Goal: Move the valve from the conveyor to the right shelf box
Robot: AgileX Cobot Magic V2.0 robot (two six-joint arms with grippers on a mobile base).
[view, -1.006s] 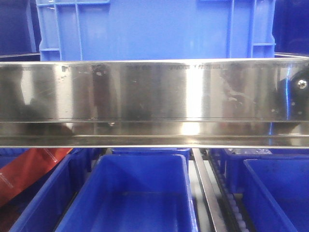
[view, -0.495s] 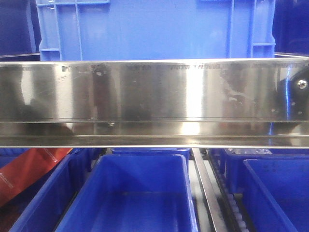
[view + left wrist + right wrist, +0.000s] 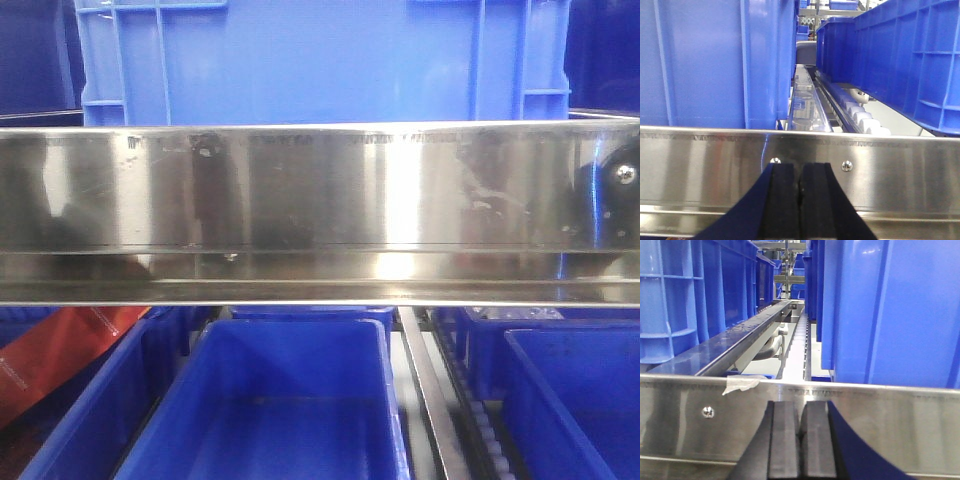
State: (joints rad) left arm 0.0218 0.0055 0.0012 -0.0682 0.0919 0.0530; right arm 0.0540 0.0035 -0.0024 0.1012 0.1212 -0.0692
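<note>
No valve and no conveyor belt show in any view. My left gripper (image 3: 800, 185) is shut and empty, its black pads (image 3: 784, 200) pressed together in front of a shiny steel shelf rail (image 3: 900, 170). My right gripper (image 3: 801, 427) is also shut and empty, close in front of the same kind of steel rail (image 3: 890, 415). In the front view neither gripper shows; the steel rail (image 3: 320, 190) fills the middle of the frame. Below it stand open blue boxes: one in the middle (image 3: 290, 410) and one at the right (image 3: 580, 400).
A large blue crate (image 3: 320, 60) stands on the shelf behind the rail. Blue crates (image 3: 705, 60) (image 3: 890, 305) flank roller tracks (image 3: 860, 115) (image 3: 800, 345) in both wrist views. A red bag (image 3: 50, 355) lies at the lower left. Tape (image 3: 742, 383) sticks on the rail.
</note>
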